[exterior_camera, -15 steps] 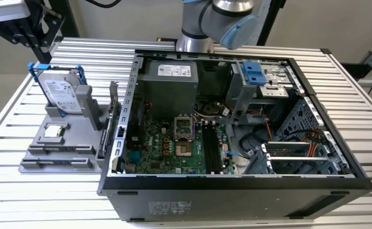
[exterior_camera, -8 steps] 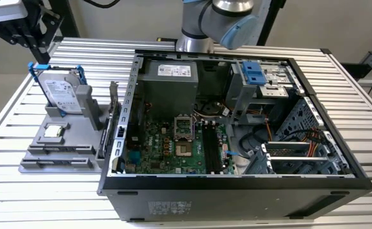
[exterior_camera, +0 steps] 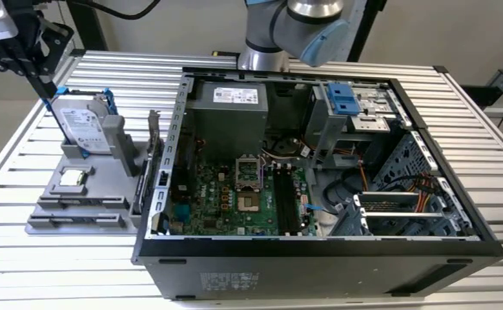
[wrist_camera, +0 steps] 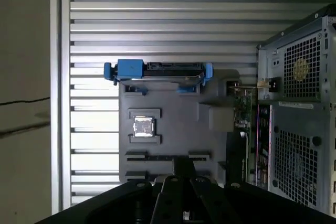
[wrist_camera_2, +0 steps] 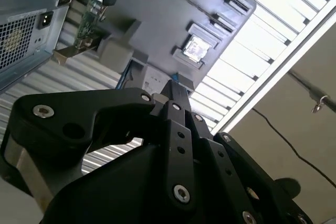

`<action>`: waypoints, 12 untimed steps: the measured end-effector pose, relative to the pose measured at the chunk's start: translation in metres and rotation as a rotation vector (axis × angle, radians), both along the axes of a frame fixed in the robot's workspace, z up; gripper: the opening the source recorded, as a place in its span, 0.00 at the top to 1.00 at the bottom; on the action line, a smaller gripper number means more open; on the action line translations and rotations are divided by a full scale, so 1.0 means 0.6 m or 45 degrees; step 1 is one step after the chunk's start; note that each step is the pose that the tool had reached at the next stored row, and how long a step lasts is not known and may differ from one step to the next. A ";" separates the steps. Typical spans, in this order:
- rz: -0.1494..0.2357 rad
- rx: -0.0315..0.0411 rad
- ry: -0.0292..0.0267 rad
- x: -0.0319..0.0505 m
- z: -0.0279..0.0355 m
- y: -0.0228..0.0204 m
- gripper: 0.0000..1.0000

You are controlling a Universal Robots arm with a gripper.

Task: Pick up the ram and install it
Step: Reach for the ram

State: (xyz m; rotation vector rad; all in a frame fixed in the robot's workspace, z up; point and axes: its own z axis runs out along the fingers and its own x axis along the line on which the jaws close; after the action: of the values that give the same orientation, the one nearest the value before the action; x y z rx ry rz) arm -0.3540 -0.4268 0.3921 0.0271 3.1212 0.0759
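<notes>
Matt black end effector [wrist_camera_2: 173, 93]; shiny ribbed metal table [exterior_camera: 483, 148].

Hard drive [exterior_camera: 86, 129] standing in grey holder [exterior_camera: 104, 188] — open case [exterior_camera: 320, 265] beside.

My arm [exterior_camera: 264, 32] is silver-grey tubing, with a pale blue joint cap [exterior_camera: 325, 42] at its 3 o'clock side. My pincer [wrist_camera_2: 170, 92] is matt black, built of jointed link bars [wrist_camera_2: 178, 145] studded with round silver screws [wrist_camera_2: 181, 193].

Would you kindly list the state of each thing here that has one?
Computer case: side open, interior exposed.
Hard drive: upright in the grey holder.
Processor chip: flat in its holder recess.
Expansion card: upright on edge in the holder.
Tool: hovering over the holder.
</notes>
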 end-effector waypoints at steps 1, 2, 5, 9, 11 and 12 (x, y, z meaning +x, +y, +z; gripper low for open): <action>0.000 0.0000 -0.0001 -0.001 0.000 -0.0047 1.00; 0.000 0.0000 0.0000 -0.001 0.000 -0.0099 1.00; 0.001 0.0000 0.0000 -0.002 0.000 -0.0271 1.00; 0.003 0.0001 -0.0001 -0.002 -0.001 -0.0483 1.00; 0.004 0.0000 0.0000 -0.002 -0.001 -0.0587 1.00; 0.005 0.0001 -0.0001 -0.002 -0.001 -0.0641 1.00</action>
State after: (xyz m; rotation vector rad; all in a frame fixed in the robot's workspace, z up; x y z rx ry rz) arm -0.3553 -0.4653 0.3917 0.0213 3.1213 0.0760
